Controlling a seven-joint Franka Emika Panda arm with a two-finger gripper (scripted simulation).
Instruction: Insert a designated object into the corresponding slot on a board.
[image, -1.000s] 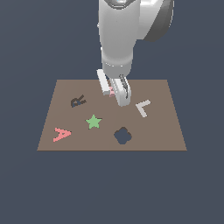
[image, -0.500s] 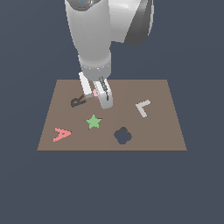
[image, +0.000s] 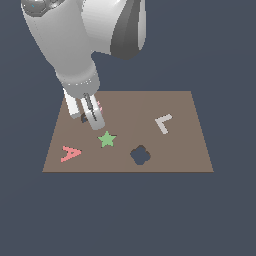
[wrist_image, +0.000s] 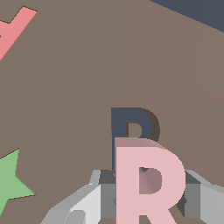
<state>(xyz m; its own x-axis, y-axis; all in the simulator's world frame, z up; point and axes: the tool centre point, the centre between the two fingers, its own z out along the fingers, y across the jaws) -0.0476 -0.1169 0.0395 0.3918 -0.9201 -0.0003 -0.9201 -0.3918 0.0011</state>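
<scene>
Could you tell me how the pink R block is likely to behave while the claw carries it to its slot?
The pink R block looks rigid: its edges stay straight in the claw, so it probably won't flex. Being thin and small, it is likely light. Flat faces suggest no rolling, though it might twist between the smooth fingers above the slot.

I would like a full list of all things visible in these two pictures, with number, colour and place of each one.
board: one, brown, flat under everything.
letter R block: one, pale pink, held between the fingers above the board.
R-shaped slot: one, dark, partly covered by the block in the wrist view.
star: one, green, near the board's middle.
letter A: one, red-pink, front corner at the exterior view's left.
letter L: one, pale grey, toward the exterior view's right.
clover-shaped recess: one, dark, near the front edge.
arm: one, white and grey.
gripper: one, grey, shut on the block.
</scene>
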